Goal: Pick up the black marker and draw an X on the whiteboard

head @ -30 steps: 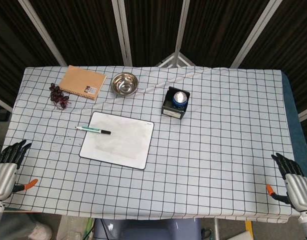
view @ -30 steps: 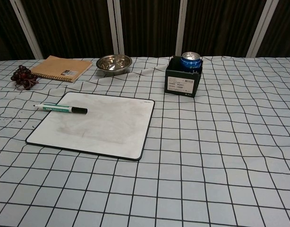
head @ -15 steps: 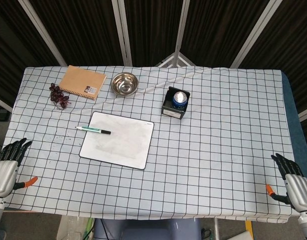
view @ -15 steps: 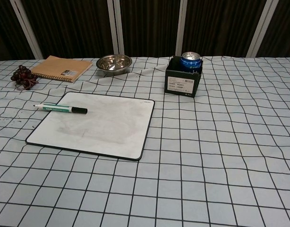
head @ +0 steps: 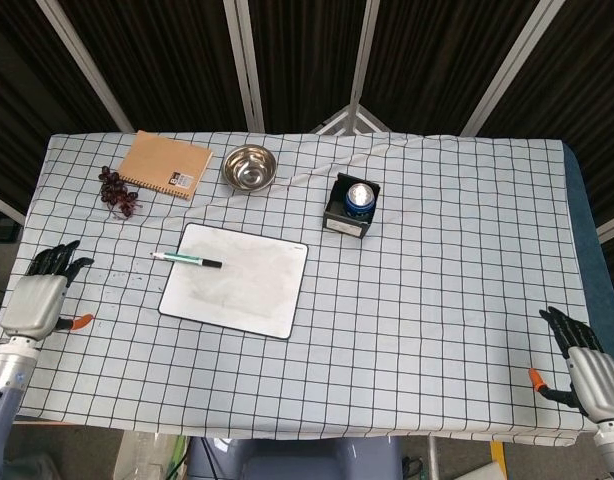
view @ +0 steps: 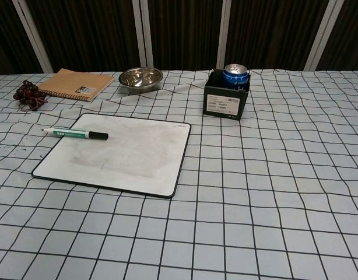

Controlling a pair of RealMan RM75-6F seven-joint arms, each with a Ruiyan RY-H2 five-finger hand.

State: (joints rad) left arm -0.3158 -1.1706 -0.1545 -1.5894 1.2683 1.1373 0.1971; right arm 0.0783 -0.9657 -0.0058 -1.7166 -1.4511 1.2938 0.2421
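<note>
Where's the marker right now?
The marker lies across the whiteboard's upper left edge in the head view, its capped end on the board and its tail on the cloth. Neither hand touches it; the left hand is nearest.

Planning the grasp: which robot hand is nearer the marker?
The left robot hand, at the table's left edge beside the marker; the right robot hand sits far across.

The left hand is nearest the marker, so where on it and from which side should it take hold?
Grip the marker mid-barrel, from above: it lies flat, half on the whiteboard, its pale end overhanging toward the left hand, which probably makes that end easiest to reach.
</note>
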